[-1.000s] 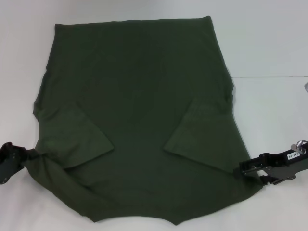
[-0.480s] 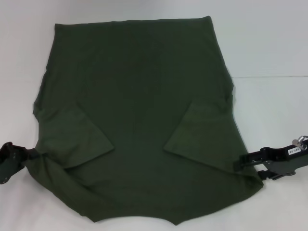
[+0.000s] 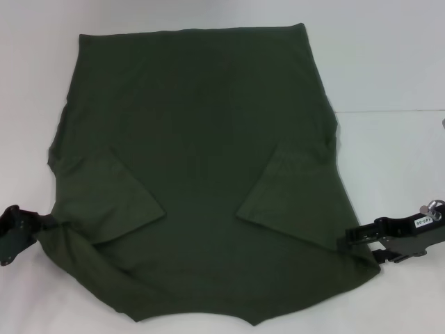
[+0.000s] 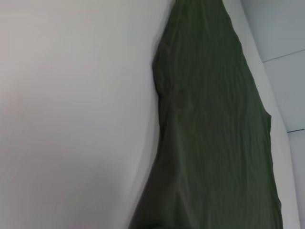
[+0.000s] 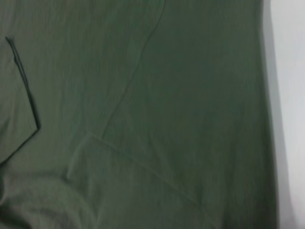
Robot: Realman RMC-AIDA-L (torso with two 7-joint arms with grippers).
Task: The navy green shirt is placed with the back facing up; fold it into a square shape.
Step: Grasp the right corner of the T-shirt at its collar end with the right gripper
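The navy green shirt (image 3: 201, 160) lies flat on the white table (image 3: 389, 62), with both short sleeves folded inward onto its body. My left gripper (image 3: 42, 223) is at the shirt's near left corner, shut on fabric that bunches towards it. My right gripper (image 3: 344, 242) is at the shirt's near right edge, its tip touching the fabric. The left wrist view shows the shirt (image 4: 214, 119) stretching away along the table. The right wrist view is filled by the shirt (image 5: 143, 95) and a folded sleeve edge.
A thin seam line (image 3: 389, 111) crosses the white table to the right of the shirt. Bare table surface (image 4: 71, 119) lies to the shirt's left and beyond its far hem.
My right gripper has moved a little inward onto the shirt's right edge and slightly away from me. The left gripper and the shirt have stayed still.
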